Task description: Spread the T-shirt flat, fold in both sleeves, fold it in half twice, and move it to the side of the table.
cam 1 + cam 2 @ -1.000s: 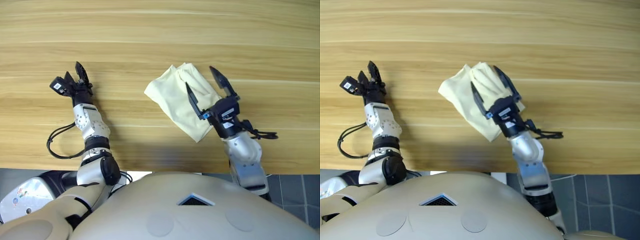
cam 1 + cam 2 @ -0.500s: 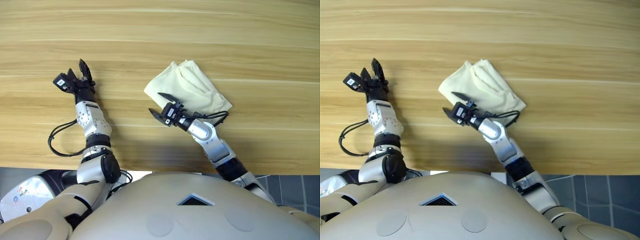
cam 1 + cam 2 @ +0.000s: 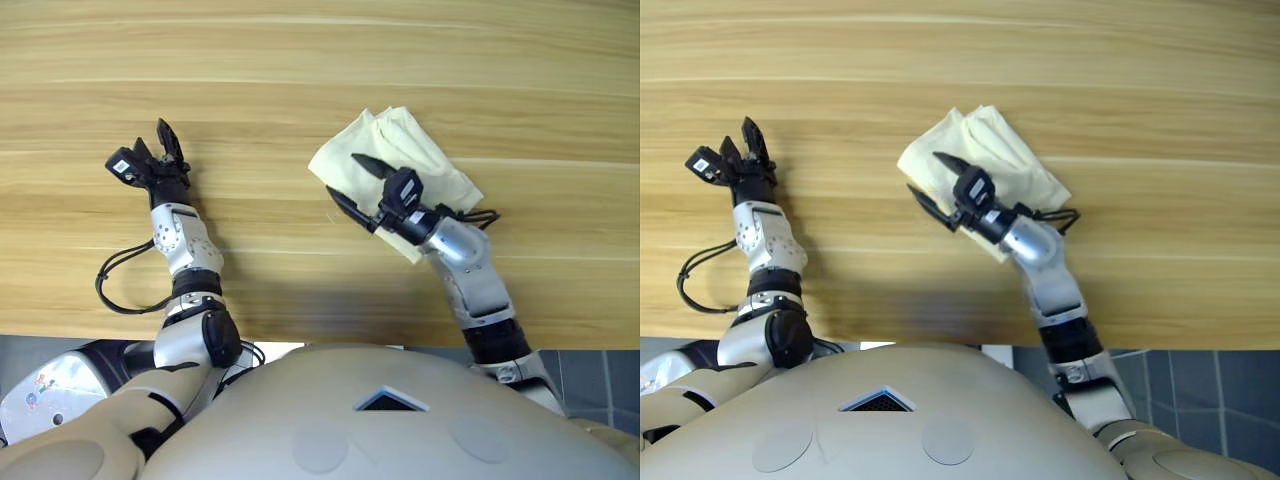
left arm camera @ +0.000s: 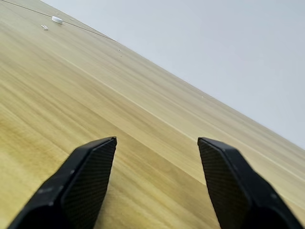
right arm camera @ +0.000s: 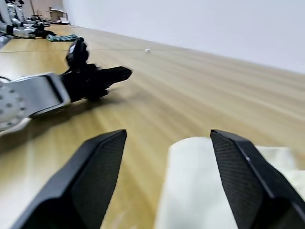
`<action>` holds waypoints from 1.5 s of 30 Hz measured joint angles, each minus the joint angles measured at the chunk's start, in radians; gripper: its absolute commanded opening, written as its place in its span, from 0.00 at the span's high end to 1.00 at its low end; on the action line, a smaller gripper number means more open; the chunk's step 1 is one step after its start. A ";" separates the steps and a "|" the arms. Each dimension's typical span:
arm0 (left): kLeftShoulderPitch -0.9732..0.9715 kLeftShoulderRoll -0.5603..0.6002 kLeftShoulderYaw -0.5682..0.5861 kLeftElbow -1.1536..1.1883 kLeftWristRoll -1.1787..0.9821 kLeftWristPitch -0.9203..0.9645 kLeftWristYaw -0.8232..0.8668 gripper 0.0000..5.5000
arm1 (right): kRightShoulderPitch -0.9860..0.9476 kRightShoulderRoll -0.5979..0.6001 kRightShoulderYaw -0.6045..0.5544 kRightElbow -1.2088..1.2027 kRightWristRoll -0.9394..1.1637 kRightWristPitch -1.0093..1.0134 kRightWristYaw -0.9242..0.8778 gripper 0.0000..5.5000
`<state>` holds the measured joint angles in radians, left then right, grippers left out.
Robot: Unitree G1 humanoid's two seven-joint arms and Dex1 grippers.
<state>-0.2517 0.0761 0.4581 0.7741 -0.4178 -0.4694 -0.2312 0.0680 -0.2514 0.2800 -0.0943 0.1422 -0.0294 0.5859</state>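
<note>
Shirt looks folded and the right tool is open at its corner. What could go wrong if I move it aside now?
1. The right tool straddles only the T-shirt's left corner. A pinch there may catch just the top layers and pull the folds open.
2. The black cable at that wrist lies across the cloth and might drag it askew.

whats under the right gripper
The folded T-shirt, lying on the wooden table, sits partly beneath the open right gripper. Its near corner pokes out beside the wrist.
</note>
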 measured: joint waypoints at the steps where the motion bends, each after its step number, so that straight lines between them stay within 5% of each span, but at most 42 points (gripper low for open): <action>1: 0.000 0.000 0.000 0.000 0.000 -0.001 0.000 0.42 | -0.014 -0.002 -0.007 0.015 -0.001 0.004 0.001 0.41; 14: 0.010 -0.001 0.004 -0.011 -0.002 -0.008 0.005 0.42 | -0.353 0.023 -0.103 0.713 -0.091 -0.163 -0.091 0.41; 19: 0.018 0.007 0.030 -0.009 -0.012 -0.013 0.004 0.42 | -0.484 0.023 -0.283 0.995 0.004 -0.213 -0.180 0.41; 23: 0.058 0.013 0.061 -0.049 -0.041 -0.033 0.004 0.42 | -0.604 -0.068 -0.518 1.225 0.117 -0.149 -0.470 0.41; 32: 0.210 0.011 0.142 -0.223 -0.101 -0.057 0.027 0.42 | -0.621 -0.367 -0.594 1.427 0.029 -0.082 -0.798 0.41; 40: 0.308 0.041 0.229 -0.271 -0.151 -0.077 0.032 0.42 | -0.699 -0.332 -0.581 1.438 -0.050 -0.102 -0.891 0.41; 45: 0.347 0.040 0.230 -0.325 -0.135 -0.078 0.057 0.42 | -0.805 -0.178 -0.478 1.346 -0.139 -0.377 -0.866 0.41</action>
<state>0.0955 0.1163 0.6878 0.4488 -0.5527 -0.5474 -0.1738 -0.7370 -0.4289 -0.1983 1.2513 0.0030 -0.4067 -0.2797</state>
